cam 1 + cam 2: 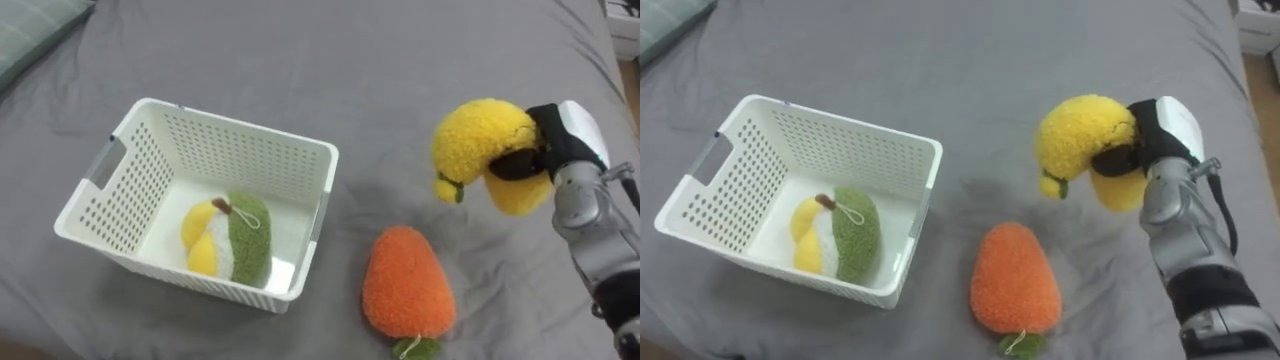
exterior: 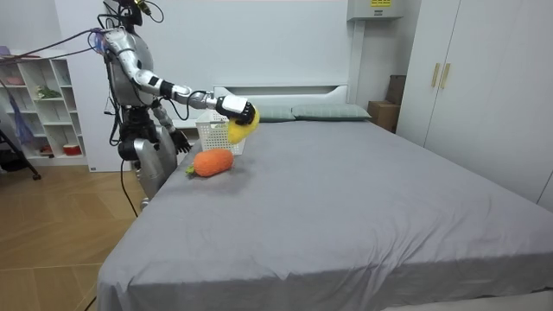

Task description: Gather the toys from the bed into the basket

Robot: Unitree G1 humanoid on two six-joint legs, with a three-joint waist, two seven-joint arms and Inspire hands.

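My right hand [image 1: 545, 150] [image 1: 1140, 148] is shut on a yellow plush toy [image 1: 480, 145] [image 1: 1085, 135], lifted above the grey bed to the right of the white basket [image 1: 150, 135] [image 1: 750, 130]. An orange plush carrot [image 1: 405, 285] [image 1: 1013, 280] lies on the bed in front of the held toy. A green, yellow and white plush [image 1: 228, 238] [image 1: 838, 235] rests inside the basket. In the room view I stand at the bed's side with my right arm stretched over it, the yellow toy [image 2: 243, 117] in my right hand, and my left hand [image 2: 179, 138] hangs down at my side.
The grey bedsheet [image 1: 400, 60] spreads wide beyond the basket. A pale pillow [image 1: 30, 30] lies at the far left. In the room view, pillows [image 2: 324, 111] sit at the headboard, white shelves [image 2: 39, 112] stand behind me and wardrobes [image 2: 458, 78] on the room view's right.
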